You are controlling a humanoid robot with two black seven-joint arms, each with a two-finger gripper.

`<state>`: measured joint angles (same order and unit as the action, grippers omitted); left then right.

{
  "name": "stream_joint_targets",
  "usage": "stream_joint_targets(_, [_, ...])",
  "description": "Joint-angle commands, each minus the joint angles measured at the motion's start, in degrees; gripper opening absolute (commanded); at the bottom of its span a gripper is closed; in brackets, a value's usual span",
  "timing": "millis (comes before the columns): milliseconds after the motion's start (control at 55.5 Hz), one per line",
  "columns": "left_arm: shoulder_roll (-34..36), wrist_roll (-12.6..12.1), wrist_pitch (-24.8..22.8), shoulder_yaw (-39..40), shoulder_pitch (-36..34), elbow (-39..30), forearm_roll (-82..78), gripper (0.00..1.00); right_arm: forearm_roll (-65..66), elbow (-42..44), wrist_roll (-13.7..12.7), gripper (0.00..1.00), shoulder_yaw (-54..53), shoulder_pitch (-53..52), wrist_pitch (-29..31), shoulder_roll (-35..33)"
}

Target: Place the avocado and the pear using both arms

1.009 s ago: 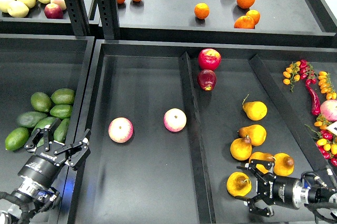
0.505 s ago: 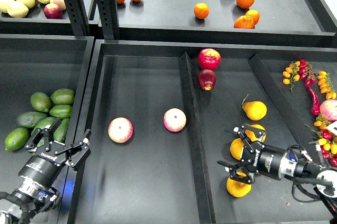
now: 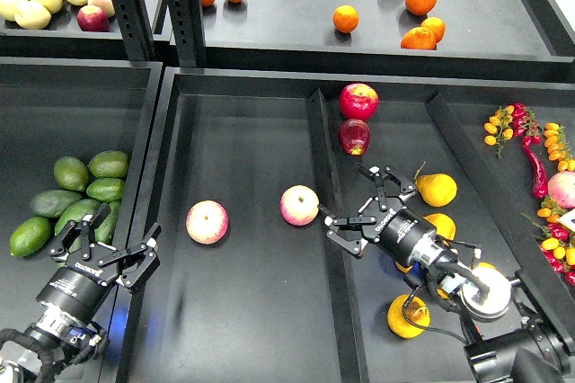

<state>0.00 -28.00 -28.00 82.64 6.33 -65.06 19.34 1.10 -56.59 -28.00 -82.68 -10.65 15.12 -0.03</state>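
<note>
Several dark green avocados (image 3: 106, 190) lie in a cluster in the left tray. My left gripper (image 3: 108, 245) is open and empty, just in front and to the right of them, over the tray's right wall. A squat yellow-orange pear (image 3: 406, 317) with a brown patch lies at the front of the middle-right compartment. More pears (image 3: 437, 190) lie behind it, partly hidden by my right arm. My right gripper (image 3: 361, 205) is open and empty, held above that compartment near its left divider, well behind the squat pear.
Two pink-yellow apples (image 3: 207, 222) (image 3: 298, 206) lie in the wide middle compartment, the second close to my right gripper. Two red apples (image 3: 356, 119) sit behind. A raised divider (image 3: 325, 248) separates the compartments. Oranges (image 3: 419, 14) are on the back shelf. Peppers and small tomatoes (image 3: 539, 158) are at right.
My right gripper has swung from the front right by the pears up and left to near the divider, still open and empty. The left gripper has barely moved.
</note>
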Motion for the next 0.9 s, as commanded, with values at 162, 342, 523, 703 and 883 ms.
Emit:
stream_joint_targets(162, [0.0, 0.0, 0.0, -0.8, 0.0, 0.6, 0.0, 0.99, -17.1, 0.4, 0.0, 0.99, 6.5, 2.5, 3.4, 0.0])
stream_joint_targets(342, [0.0, 0.0, 0.0, -1.3, 0.0, 1.4, 0.0, 0.99, -18.0, 1.8, 0.0, 0.99, 13.5, 6.3, 11.2, 0.0])
stream_joint_targets(523, [0.0, 0.0, 0.0, -2.0, 0.4, 1.7, 0.1, 0.99, -17.4, 4.8, 0.0, 0.99, 16.7, 8.1, 12.9, 0.0])
stream_joint_targets(703, [0.0, 0.0, 0.0, -3.1, 0.4, 0.6, 0.2, 0.99, -17.5, -0.6, 3.8, 0.99, 13.2, 9.5, 12.9, 0.0])
stream_joint_targets(883, [0.0, 0.0, 0.0, -2.8, -1.1, -3.6, 0.1, 0.99, -17.7, -6.8, 4.0, 0.99, 10.3, 9.5, 12.9, 0.0])
